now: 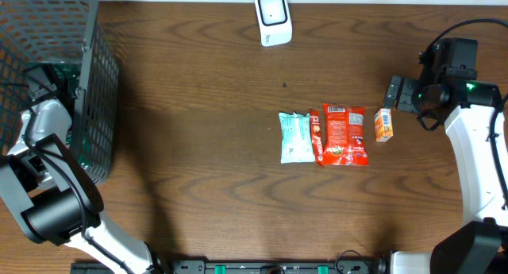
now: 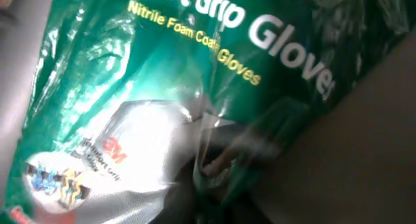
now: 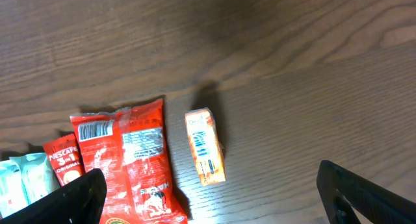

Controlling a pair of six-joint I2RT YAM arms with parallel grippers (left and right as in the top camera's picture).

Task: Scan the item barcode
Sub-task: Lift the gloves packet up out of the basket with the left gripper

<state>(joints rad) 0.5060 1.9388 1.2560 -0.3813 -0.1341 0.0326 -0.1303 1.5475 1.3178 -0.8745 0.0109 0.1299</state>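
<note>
My left gripper (image 1: 49, 82) reaches into the grey mesh basket (image 1: 95, 107) at the far left. In the left wrist view a green glove packet (image 2: 169, 68) fills the frame, and its plastic is pinched between the dark fingers (image 2: 224, 191) at the bottom edge. The white barcode scanner (image 1: 273, 18) stands at the back centre. My right gripper (image 1: 394, 94) hovers open over a small orange box (image 3: 205, 146), its fingers (image 3: 81, 195) spread wide on either side with nothing between them.
A red snack packet (image 1: 344, 135), a red Nescafe sachet (image 1: 316, 135) and a pale green packet (image 1: 296, 137) lie side by side at centre right, left of the orange box (image 1: 383, 125). Bare wood separates them from the basket.
</note>
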